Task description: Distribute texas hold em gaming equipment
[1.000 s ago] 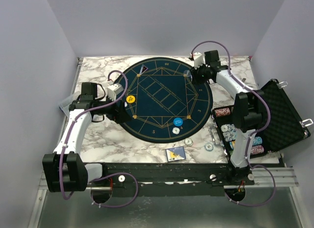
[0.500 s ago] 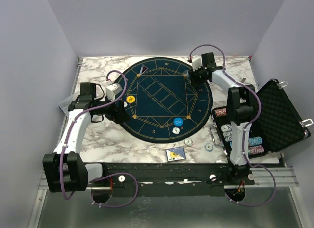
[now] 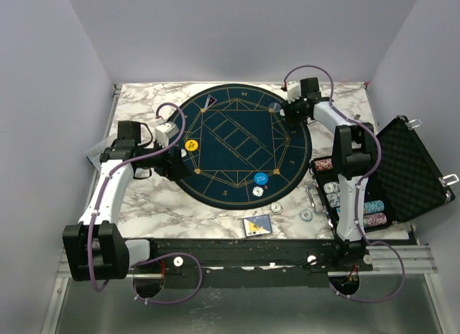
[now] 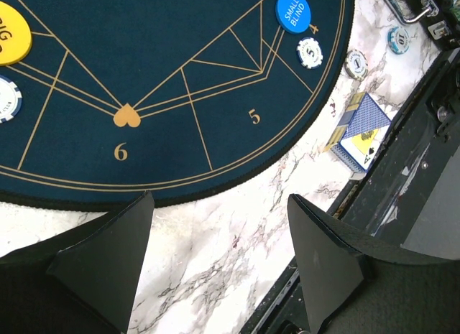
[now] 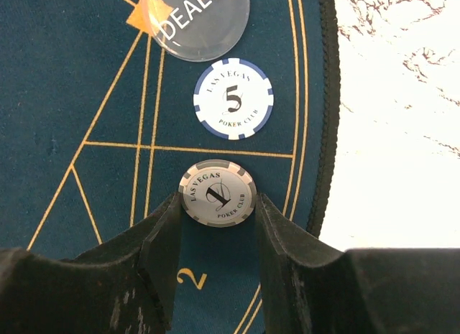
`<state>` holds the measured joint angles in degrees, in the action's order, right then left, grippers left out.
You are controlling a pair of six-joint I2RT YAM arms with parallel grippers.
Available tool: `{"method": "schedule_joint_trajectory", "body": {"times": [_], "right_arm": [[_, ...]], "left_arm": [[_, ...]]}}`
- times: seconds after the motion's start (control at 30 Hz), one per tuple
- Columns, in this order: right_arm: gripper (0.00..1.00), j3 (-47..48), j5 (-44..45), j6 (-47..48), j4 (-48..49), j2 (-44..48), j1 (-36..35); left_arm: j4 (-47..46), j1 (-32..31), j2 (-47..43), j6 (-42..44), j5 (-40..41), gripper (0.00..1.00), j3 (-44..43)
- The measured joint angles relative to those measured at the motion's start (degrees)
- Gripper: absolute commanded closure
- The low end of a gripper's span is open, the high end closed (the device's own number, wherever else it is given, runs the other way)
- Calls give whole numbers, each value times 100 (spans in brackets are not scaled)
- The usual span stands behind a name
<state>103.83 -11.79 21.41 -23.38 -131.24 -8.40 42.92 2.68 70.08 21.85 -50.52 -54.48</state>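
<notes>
Right wrist view: the right tool (image 5: 217, 202) pinches a grey-and-white round "1" poker chip (image 5: 217, 192), seemingly resting on the round dark-blue felt mat (image 5: 72, 97) just inside its far-right rim (seat 2). Placing step, I judge; next, spread the jaws and lift straight up. The left tool (image 4: 219, 203) hangs open over the mat's near-left rim.

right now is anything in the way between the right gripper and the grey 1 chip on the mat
Nothing visible. The grey 1 chip sits clamped between the fingers of the right gripper, one on each side. The 5 chip and the clear dealer button lie beyond it on the blue mat, apart from it.
</notes>
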Motion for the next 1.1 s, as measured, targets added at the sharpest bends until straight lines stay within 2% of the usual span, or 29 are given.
{"method": "schedule_joint_trajectory", "body": {"times": [0.13,0.73,0.87,1.1], "right_arm": [[45,37,7,-9,15,-35,17],[39,219,-144,4,-59,-17,26],[37,-20,-542,79,-400,658,26],[36,-1088,-1491,651,-1102,2892,26]], "left_arm": [[0,0,24,0,0,22,0],[0,0,87,0,0,22,0],[0,0,87,0,-2,22,-2],[0,0,85,0,-4,22,0]]}}
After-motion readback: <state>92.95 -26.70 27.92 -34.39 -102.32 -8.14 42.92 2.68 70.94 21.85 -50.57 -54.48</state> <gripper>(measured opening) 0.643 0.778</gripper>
